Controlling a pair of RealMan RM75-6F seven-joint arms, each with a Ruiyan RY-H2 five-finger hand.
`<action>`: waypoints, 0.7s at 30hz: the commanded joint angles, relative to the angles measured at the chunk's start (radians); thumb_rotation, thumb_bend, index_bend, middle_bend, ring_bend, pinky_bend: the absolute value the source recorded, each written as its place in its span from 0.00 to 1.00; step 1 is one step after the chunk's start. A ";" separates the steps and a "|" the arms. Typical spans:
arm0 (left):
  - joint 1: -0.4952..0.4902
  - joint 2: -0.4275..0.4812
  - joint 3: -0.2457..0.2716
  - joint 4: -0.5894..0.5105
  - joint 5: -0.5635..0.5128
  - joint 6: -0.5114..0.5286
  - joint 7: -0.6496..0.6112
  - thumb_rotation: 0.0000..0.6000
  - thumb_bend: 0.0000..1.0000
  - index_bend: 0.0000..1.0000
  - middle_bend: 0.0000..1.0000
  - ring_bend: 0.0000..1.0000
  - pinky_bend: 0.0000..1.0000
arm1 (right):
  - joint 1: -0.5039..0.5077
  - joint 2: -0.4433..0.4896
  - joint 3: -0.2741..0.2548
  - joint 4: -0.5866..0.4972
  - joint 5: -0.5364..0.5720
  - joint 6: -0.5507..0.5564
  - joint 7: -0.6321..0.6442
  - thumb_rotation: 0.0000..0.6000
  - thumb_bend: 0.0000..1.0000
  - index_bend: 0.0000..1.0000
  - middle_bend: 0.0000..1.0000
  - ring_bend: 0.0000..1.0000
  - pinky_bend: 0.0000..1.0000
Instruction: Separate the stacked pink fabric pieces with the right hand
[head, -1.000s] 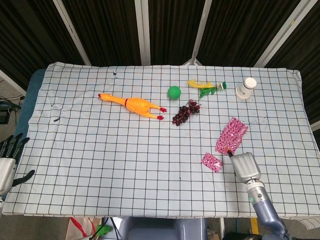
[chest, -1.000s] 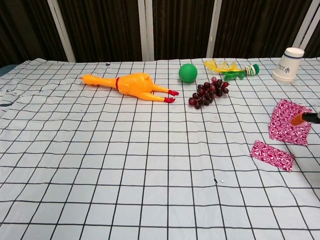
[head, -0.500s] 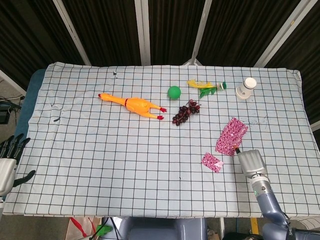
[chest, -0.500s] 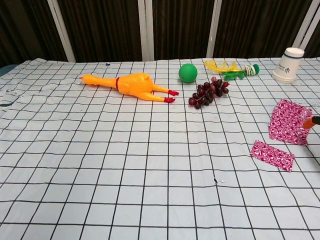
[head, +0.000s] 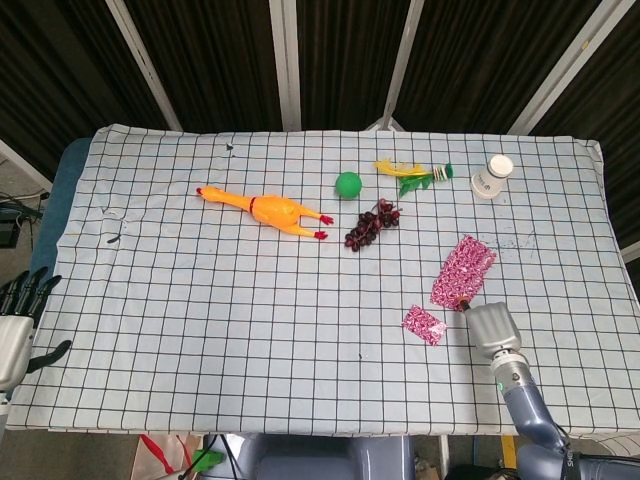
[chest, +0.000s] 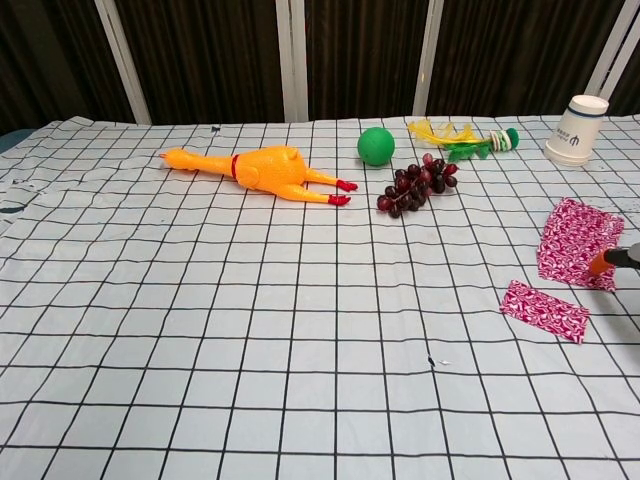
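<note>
Two pink patterned fabric pieces lie flat and apart on the checked cloth. The larger piece is further back. The smaller piece lies nearer and to its left. My right hand sits just on my side of the larger piece's near edge, its grey back facing up. In the chest view only an orange fingertip shows, at the larger piece's near right edge. The rest of its fingers are hidden. My left hand hangs off the table's left edge, fingers apart and holding nothing.
A yellow rubber chicken, a green ball, dark grapes, a yellow-and-green feathered toy and a white cup lie across the far half. The table's right edge runs well away from my right hand.
My right hand drew back to the right half a second ago, then came left again, so its fingertip is back at the larger piece's edge. Both fabric pieces stayed put.
</note>
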 joint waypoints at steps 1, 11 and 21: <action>0.000 0.000 -0.001 0.000 -0.001 0.001 -0.001 1.00 0.27 0.13 0.04 0.01 0.10 | 0.007 -0.011 -0.001 0.009 0.014 -0.005 -0.008 1.00 0.77 0.20 0.80 0.78 0.57; 0.003 0.003 -0.001 0.000 0.000 0.006 -0.007 1.00 0.27 0.13 0.04 0.01 0.10 | 0.019 -0.028 -0.007 0.011 0.025 -0.003 -0.022 1.00 0.77 0.20 0.80 0.78 0.57; 0.004 0.006 -0.001 0.001 0.001 0.007 -0.016 1.00 0.27 0.13 0.04 0.01 0.10 | 0.056 -0.071 0.006 -0.008 0.058 0.007 -0.078 1.00 0.77 0.20 0.80 0.78 0.57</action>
